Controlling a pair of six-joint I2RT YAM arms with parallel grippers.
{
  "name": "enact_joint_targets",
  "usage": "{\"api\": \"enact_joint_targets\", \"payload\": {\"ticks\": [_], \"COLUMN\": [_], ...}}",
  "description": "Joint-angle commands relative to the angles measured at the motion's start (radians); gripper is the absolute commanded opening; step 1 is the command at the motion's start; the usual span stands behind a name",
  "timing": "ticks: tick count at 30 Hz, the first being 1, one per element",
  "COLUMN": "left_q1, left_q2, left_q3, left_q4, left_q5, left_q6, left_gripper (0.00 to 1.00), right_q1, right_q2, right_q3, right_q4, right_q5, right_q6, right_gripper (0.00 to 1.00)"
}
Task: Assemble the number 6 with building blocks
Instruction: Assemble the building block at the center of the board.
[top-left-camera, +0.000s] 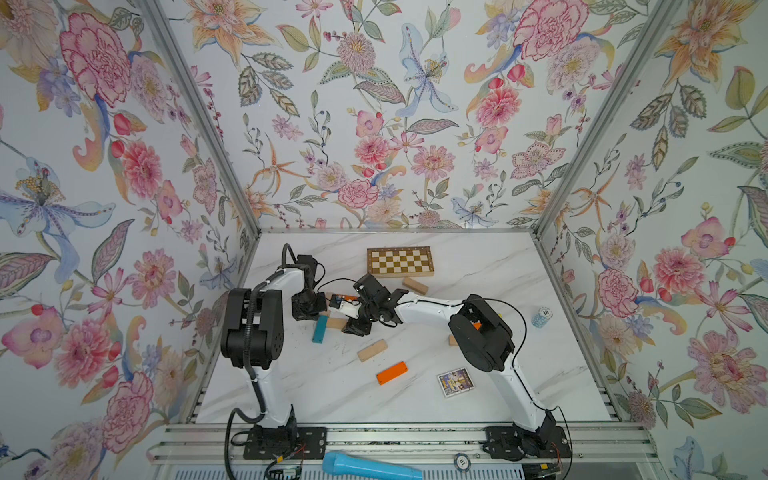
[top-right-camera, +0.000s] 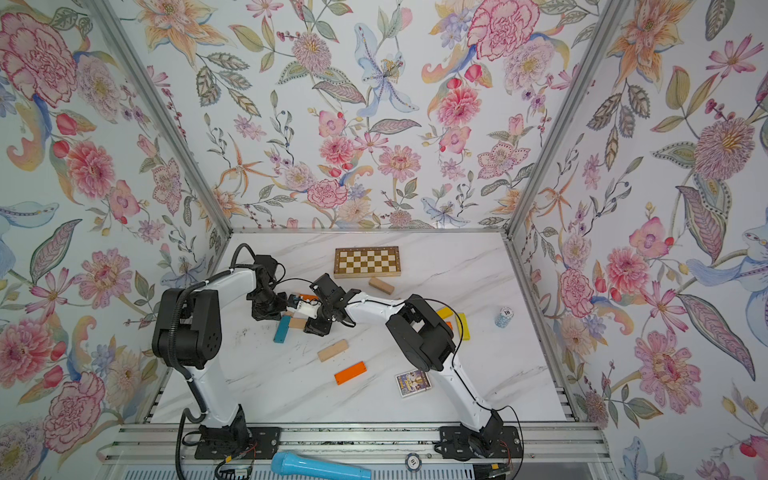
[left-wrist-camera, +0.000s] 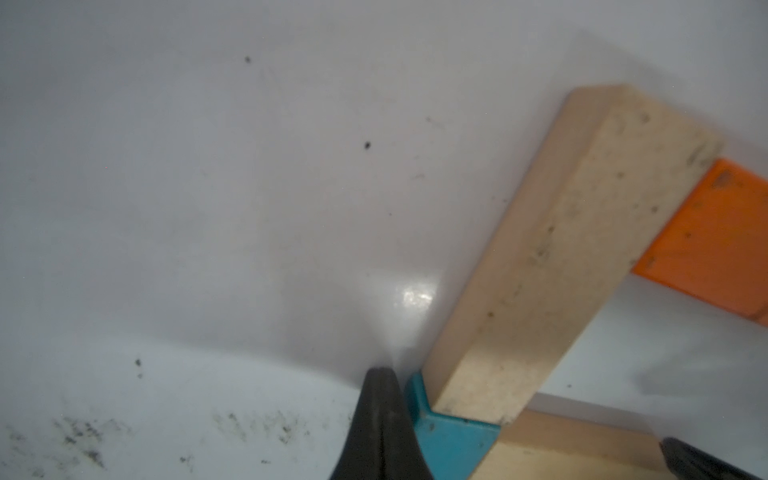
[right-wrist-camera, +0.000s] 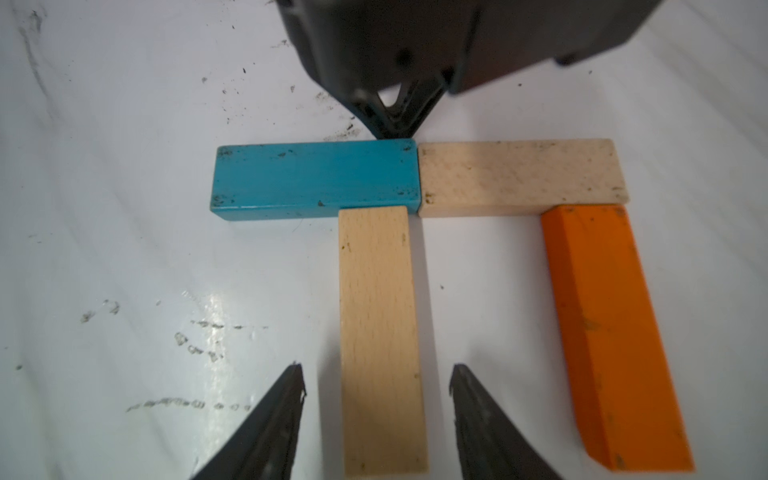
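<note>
Nearest you, the blue microphone lies on the front rail. Behind it, reading left to right, your left arm is folded at the elbow with its wrist turned down, and the left gripper, fingers pressed together, sits against the outer edge of the teal block, which lies end to end with the speckled pale block; the orange block meets that one at a right angle. Your right arm, bent likewise and reaching leftward, holds the right gripper with fingers spread either side of the smooth pale block, touching neither face.
</note>
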Motion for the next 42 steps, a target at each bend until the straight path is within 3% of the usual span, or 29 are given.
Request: {"api": "enact_joint_targets", "payload": {"ticks": [1, 30, 42], "left_q1": [-0.008, -0.009, -0.010], "left_q2": [0.059, 0.062, 0.061], "left_q3": [-0.029, -0.031, -0.030], "left_q4": [-0.042, -0.041, -0.042], "left_q5": [-0.033, -0.028, -0.027], "left_q6": [0.016, 0.018, 0.019], "left_gripper": [0.00, 0.00, 0.00], "right_q1": [0.005, -0.001, -0.005], "right_q2": [0.030, 0.050, 0.056], "right_q3": [0.030, 0.043, 0.052], "right_q4": [-0.038, -0.048, -0.049], "right_q5": [0.016, 0.022, 0.018], "right_q6": [-0.012, -0.007, -0.006], "right_gripper": [0.58, 0.43, 0.48]}}
